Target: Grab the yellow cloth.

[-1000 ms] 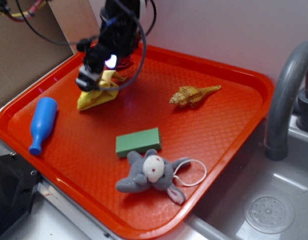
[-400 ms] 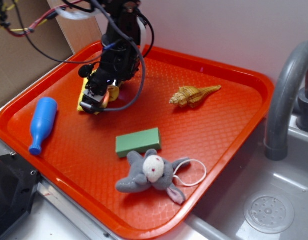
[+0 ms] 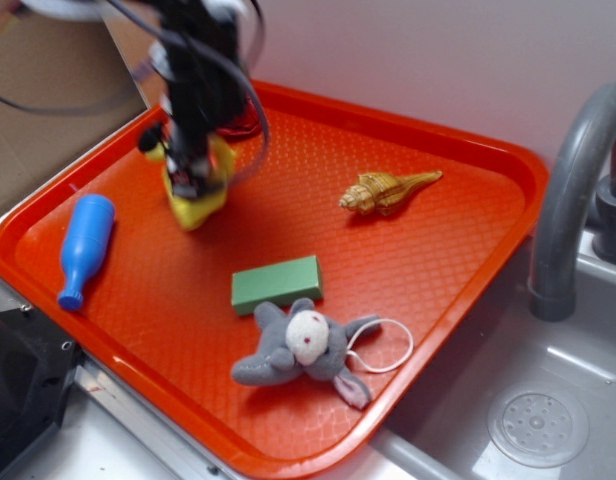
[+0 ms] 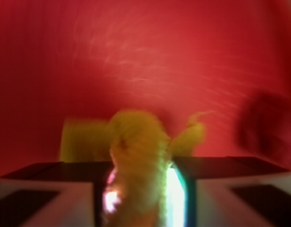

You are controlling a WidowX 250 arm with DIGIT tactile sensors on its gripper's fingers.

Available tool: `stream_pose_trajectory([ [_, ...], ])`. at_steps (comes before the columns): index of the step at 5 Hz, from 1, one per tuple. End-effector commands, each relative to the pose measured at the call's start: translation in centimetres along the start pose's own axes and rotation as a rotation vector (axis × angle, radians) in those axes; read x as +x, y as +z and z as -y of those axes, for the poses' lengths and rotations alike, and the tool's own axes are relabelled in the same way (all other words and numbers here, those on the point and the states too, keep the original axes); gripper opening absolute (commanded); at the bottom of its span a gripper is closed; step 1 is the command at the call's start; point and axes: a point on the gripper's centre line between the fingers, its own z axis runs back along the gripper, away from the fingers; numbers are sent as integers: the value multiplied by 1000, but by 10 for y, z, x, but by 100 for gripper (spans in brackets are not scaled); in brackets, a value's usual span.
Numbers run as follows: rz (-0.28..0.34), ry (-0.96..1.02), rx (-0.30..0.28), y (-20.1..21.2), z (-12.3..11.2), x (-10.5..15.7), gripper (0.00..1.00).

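From the exterior view, my end effector [image 3: 191,185] stands over the back-left part of the red tray [image 3: 458,250], clenched on the yellow cloth [image 3: 200,200], which bunches around its tip. A blue bottle [image 3: 83,245] lies to its left. From the wrist, though blurred, the yellow cloth [image 4: 136,156] is pinched between my fingers [image 4: 230,189].

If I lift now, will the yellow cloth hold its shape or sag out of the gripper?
The yellow cloth is bunched between the gripper fingers, so it probably sags and drapes. It looks light. Soft folds could slip if only an edge is pinched; the wrist view is too blurred to tell.
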Motion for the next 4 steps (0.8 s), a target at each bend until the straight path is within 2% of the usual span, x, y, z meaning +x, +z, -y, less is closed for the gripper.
stream_pose_trajectory([
  [1, 176, 565, -28, 105, -17, 14, 0],
  [2, 75, 803, -206, 134, -21, 5, 0],
  [3, 43, 844, -291, 156, -13, 0, 0],
  [4, 40, 850, -252, 152, -7, -10, 0],
])
